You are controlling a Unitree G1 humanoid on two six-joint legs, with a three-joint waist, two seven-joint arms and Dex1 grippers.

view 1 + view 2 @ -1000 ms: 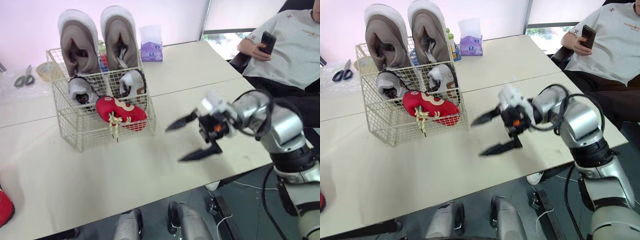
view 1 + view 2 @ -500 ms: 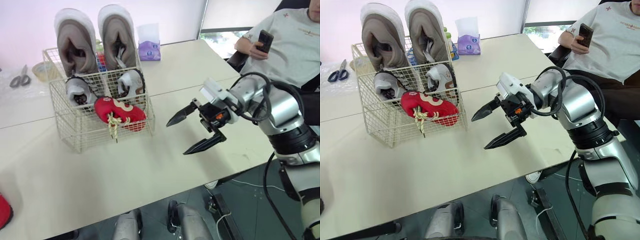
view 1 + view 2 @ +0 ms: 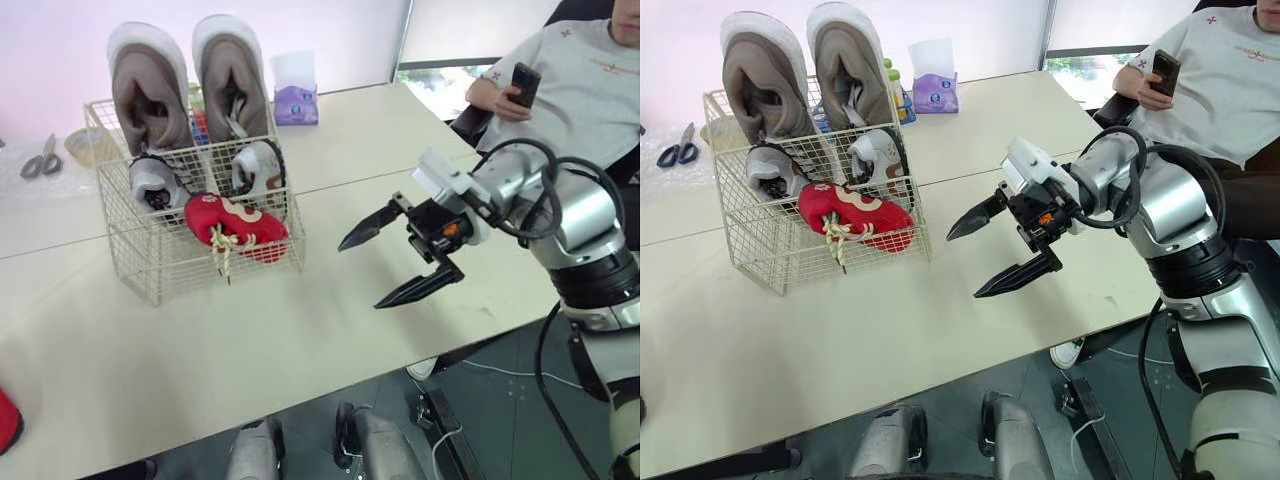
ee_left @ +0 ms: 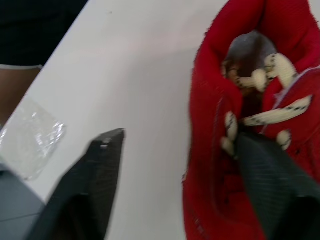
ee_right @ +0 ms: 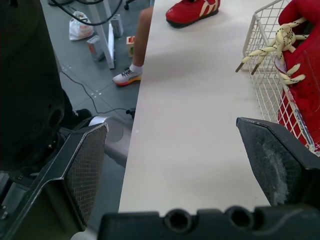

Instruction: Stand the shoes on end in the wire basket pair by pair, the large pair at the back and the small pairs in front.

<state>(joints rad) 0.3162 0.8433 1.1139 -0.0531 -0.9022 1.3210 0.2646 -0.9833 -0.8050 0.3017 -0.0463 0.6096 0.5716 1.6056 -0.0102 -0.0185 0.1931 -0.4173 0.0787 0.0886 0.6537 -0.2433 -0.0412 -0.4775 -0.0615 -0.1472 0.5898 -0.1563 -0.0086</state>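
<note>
At the far left end of the counter [image 3: 330,150], the loose red shoe [image 4: 210,115] is lying right at the left pincer [image 4: 180,135]. That pincer is standing wide, one finger on the shoe's laced side and the other out over bare counter. From the left wrist view, the shoe's long axis seems to be running along the fingers rather than across them, with the laced opening turned up. The left arm is plainly the nearer one. The right pincer [image 3: 360,274] is hovering with its fingers spread wide and nothing between them, well apart from that shoe and to the right of the wire basket [image 3: 140,265]. Inside the basket, the large tan pair [image 3: 150,85] is standing on end at the back and the small grey pair [image 3: 150,180] is sitting in front of it. Its mate, the other red shoe [image 3: 235,228], is leaning tilted against the front wall rather than standing upright. The open slot looks to be beside it, so the lean may be crowding the way in. Beyond the basket, scissors [image 3: 35,160] and a tissue pack [image 3: 296,100] are lying clear of any path. A seated person [image 3: 580,90] is holding a phone [image 3: 522,80] past the right arm.
</note>
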